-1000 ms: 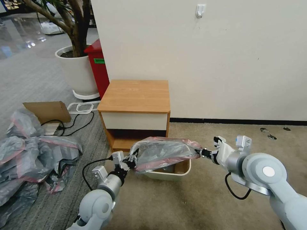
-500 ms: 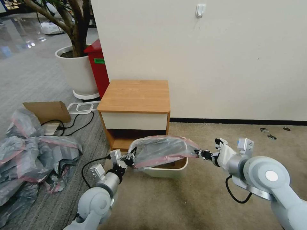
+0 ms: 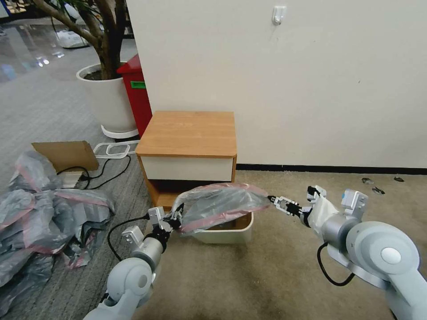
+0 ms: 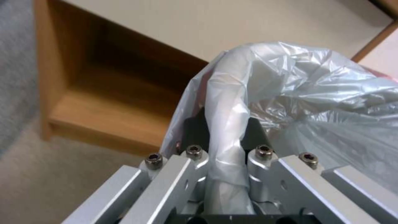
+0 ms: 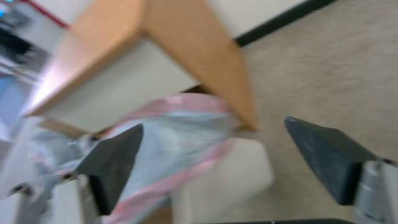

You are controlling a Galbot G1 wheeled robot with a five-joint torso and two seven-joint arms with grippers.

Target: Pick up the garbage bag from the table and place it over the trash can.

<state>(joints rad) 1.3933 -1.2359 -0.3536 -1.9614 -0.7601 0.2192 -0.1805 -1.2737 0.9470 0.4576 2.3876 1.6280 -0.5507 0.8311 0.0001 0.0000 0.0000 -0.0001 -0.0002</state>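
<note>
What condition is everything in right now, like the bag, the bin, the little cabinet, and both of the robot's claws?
garbage bag: spread above the bin, gripped at one end only.
trash can: upright on the carpet, partly under the bag.
table: top bare, drawer closed.
left gripper: shut on the bag.
right gripper: open beside the bag's other end.
</note>
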